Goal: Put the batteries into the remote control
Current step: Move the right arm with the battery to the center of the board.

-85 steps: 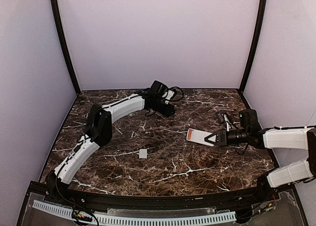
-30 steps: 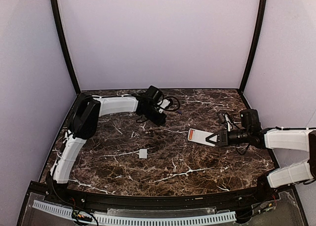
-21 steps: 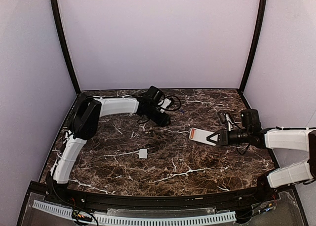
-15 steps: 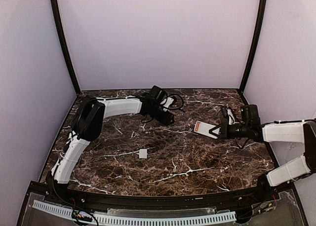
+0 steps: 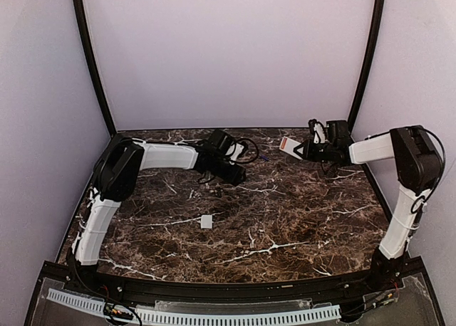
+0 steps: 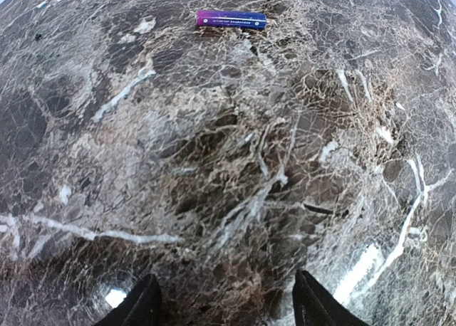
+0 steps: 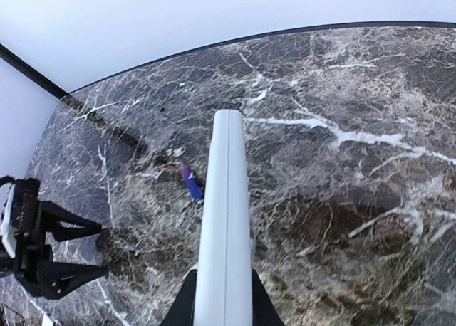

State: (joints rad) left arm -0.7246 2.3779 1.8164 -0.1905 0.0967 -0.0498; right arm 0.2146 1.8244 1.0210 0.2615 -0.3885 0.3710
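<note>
We see a table [image 5: 285, 226] with a dark brown stone top. Thin white lines run all over it, like cracks in marble. The top is shiny, and a small bright spot of light [image 6: 114, 297] sits on it. Behind the table stands the back wall [image 5: 228, 55], plain and pale with a soft purple tint. The left wall [image 5: 35, 162] and the right wall [image 5: 420, 70] look the same. A thin left post [image 5: 90, 55] and a thin right post [image 5: 367, 55], both black, rise from the back corners. A black edge [image 5: 235, 292] runs along the near side, with a white strip [image 5: 214, 317] of little slots below it.
</note>
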